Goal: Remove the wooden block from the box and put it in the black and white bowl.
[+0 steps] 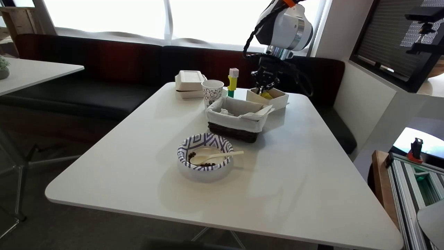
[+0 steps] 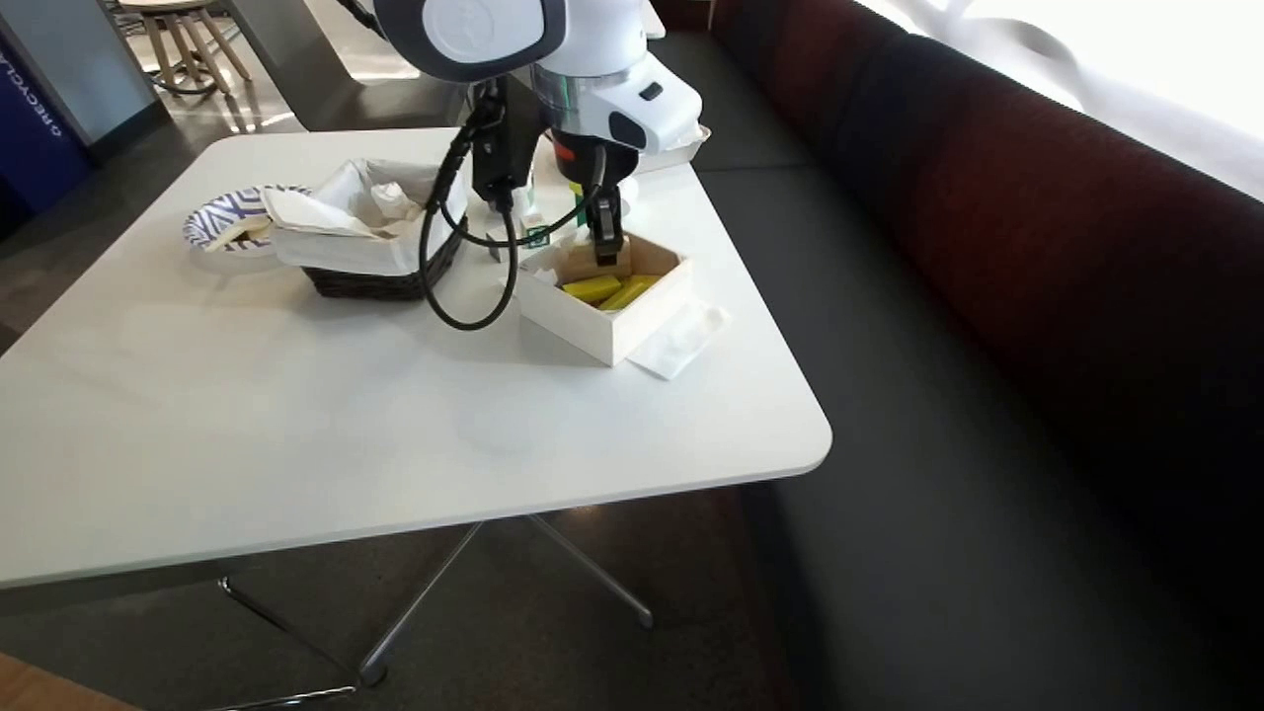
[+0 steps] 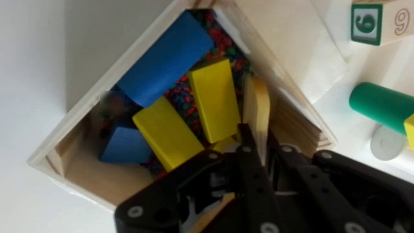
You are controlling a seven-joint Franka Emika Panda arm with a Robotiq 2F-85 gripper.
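The wooden block (image 3: 257, 105) is a thin tan piece standing on edge inside the box (image 3: 106, 81). It also shows in an exterior view (image 2: 576, 263). My gripper (image 3: 260, 137) points down into the box, with its fingers close against both sides of the block, shut on it. In both exterior views, the gripper (image 1: 262, 90) (image 2: 605, 252) is at the box (image 1: 255, 97) (image 2: 592, 331). The block's lower part is hidden by the fingers. The bowl (image 1: 199, 139) (image 2: 222, 212) has a patterned rim, and holds a spoon (image 1: 211, 157) and small dark beads.
Yellow blocks (image 3: 215, 100) and blue blocks (image 3: 165, 60) lie in the box. A white-lined dark basket (image 1: 234, 132) stands between box and bowl. A patterned cup (image 1: 212, 91), a white lidded container (image 1: 190, 83) and a yellow-green stack (image 1: 232, 82) stand nearby.
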